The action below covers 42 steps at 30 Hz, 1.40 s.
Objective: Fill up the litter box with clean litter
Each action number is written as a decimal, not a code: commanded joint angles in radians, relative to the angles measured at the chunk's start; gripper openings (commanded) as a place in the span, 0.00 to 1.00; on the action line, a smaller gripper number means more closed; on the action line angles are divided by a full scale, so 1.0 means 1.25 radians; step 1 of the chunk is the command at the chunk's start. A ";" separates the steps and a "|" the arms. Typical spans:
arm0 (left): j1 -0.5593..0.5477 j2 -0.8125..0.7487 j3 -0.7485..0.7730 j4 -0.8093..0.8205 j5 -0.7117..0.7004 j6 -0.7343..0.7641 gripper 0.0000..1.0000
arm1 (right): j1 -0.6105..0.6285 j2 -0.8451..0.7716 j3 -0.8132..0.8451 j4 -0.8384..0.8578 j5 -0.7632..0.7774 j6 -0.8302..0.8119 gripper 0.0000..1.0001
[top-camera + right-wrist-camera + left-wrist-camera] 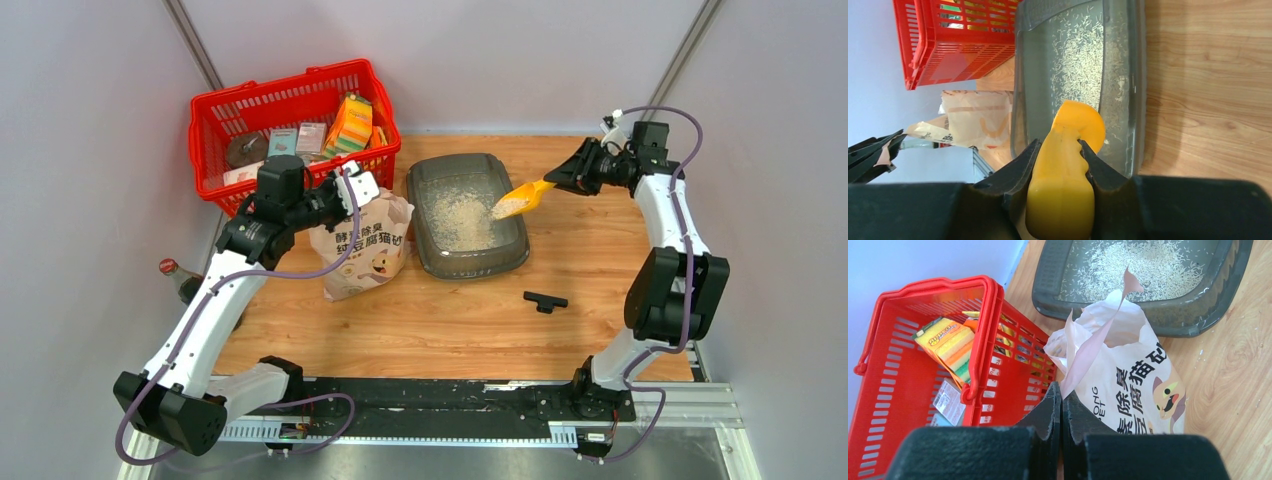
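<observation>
The dark grey litter box sits at the table's middle back, with a thin layer of pale clean litter on its floor. My right gripper is shut on the handle of a yellow scoop. The scoop's bowl holds granules and hangs over the box's right side. From the right wrist, the scoop points into the litter box over scattered litter. My left gripper is shut on the torn top flap of the beige cat-printed paper bag, which stands left of the box. The left wrist view shows the bag, box rim and litter.
A red mesh basket with sponges and small packs stands at the back left, close to the bag. A black T-shaped part lies on the wood in front of the box. A red-capped bottle stands off the table's left edge.
</observation>
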<state>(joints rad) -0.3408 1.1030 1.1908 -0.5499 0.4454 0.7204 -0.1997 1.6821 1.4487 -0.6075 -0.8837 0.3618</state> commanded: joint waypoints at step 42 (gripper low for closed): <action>-0.008 -0.041 0.002 0.082 0.055 -0.044 0.00 | 0.365 0.051 0.421 0.004 -0.062 -0.195 0.00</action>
<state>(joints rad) -0.3408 1.0935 1.1873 -0.5560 0.4534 0.7059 0.2028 1.8099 1.9968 -0.6376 -0.8547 0.1226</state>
